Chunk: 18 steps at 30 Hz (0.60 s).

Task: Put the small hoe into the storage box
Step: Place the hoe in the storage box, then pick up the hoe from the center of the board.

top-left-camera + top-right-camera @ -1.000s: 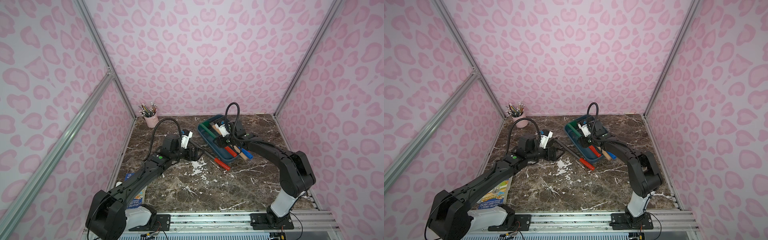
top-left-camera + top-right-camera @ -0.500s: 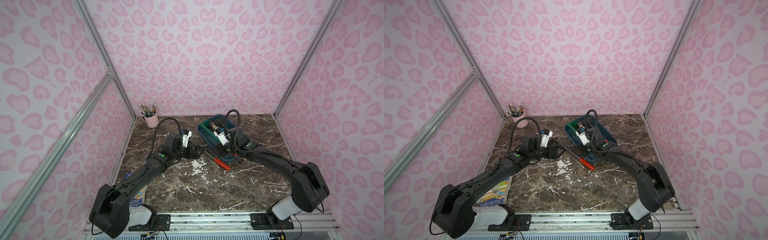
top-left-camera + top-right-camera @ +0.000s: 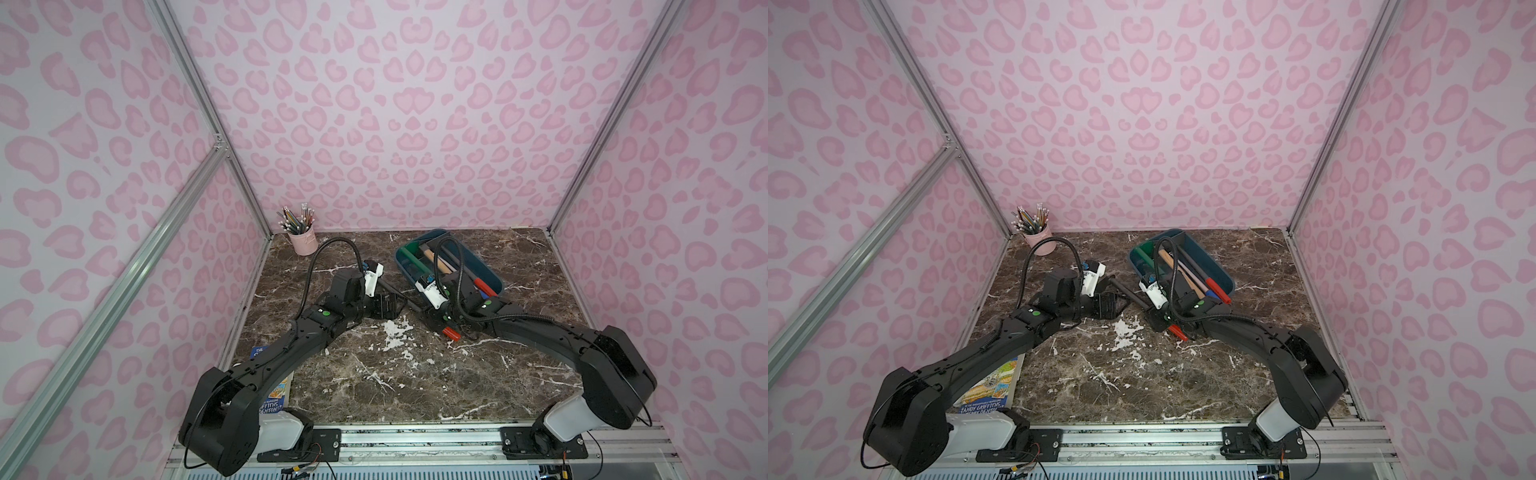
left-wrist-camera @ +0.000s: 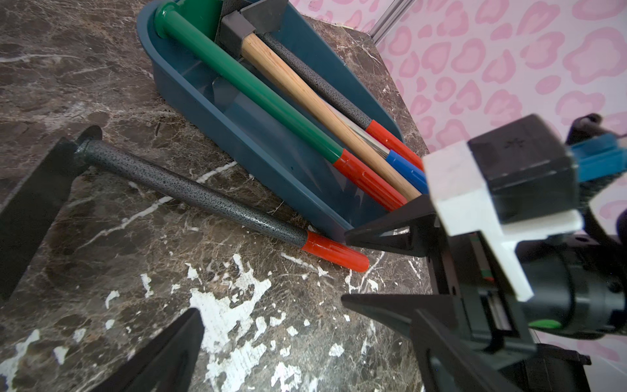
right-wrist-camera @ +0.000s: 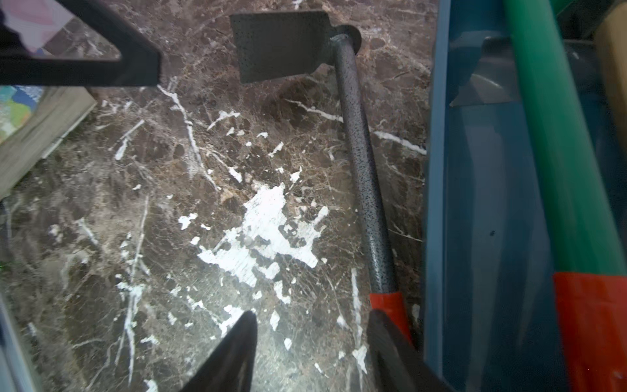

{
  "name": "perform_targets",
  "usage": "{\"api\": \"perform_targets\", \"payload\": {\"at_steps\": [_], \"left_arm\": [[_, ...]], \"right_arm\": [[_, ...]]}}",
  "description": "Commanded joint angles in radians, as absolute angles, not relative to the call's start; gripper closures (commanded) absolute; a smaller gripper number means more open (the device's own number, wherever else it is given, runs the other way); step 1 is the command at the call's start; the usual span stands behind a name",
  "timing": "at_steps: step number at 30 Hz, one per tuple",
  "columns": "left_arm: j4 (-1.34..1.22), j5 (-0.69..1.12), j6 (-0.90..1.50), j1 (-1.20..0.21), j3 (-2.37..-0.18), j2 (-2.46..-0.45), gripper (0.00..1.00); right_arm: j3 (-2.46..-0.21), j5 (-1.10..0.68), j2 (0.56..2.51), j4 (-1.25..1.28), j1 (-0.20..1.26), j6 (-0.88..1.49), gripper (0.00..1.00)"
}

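Observation:
The small hoe [image 4: 190, 193] lies flat on the marble beside the storage box [image 4: 210, 112], outside it. Its dark blade [image 5: 278, 44] points toward my left gripper [image 4: 310, 315], which hangs wide open and empty well above the table. My right gripper [image 5: 312, 319] is above the hoe's red handle [image 5: 386, 305]. It is open, one finger overlaps the handle, and only bare marble shows between the fingers. In both top views the hoe [image 3: 399, 295] [image 3: 1129, 293] runs between the left gripper [image 3: 395, 309] [image 3: 1117, 307] and the right gripper [image 3: 436, 328] [image 3: 1163, 328].
The storage box [image 3: 488, 270] [image 3: 1217, 262] holds a green-shafted tool [image 4: 258, 91], a wooden-handled hammer [image 4: 305, 95] and other red- and blue-handled tools. A pink pencil cup [image 3: 304, 243] stands at the back left corner. A book [image 3: 992, 386] lies at the table's left edge.
My right arm swung from over the storage box to above the hoe's red handle, and its jaws narrowed slightly. The left arm edged toward the blade and stayed wide open.

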<state>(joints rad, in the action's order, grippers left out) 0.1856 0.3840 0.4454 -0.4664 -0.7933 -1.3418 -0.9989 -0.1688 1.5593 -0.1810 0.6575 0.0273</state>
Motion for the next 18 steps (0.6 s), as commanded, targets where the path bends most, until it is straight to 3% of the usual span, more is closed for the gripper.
{"api": "perform_targets", "payload": {"at_steps": [1, 18], "left_arm": [[0.143, 0.364, 0.432, -0.465, -0.789, -1.329, 0.02], [0.146, 0.347, 0.430, -0.466, -0.758, -1.297, 0.02]], "right_arm": [[-0.998, -0.120, 1.587, -0.185, 0.663, 0.028, 0.43], [-1.032, -0.029, 1.740, -0.166, 0.662, 0.008, 0.42]]}}
